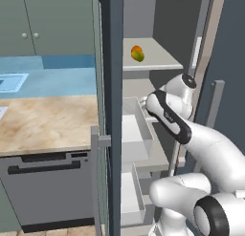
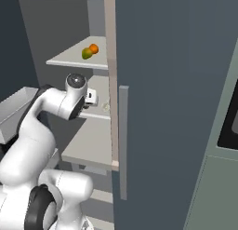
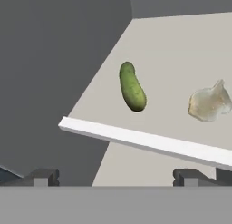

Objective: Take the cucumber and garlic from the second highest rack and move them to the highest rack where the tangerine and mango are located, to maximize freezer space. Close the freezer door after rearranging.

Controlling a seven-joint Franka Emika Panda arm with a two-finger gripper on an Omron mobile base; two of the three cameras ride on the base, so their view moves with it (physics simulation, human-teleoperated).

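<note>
Hand view looked along the wide-open, empty gripper [image 3: 115, 177] at the cucumber [image 3: 132, 86] and garlic [image 3: 210, 102] lying apart on the second highest rack [image 3: 136, 138]. Arm [image 1: 191, 130] reached, elbow bent, into the freezer; mango [image 1: 137, 53] sat on the highest rack [image 1: 167, 64].

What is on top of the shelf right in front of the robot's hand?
A green cucumber and a pale garlic bulb lie apart on that grey shelf. The shelf's far right part runs past the picture's edge, so anything there cannot be seen.
</note>
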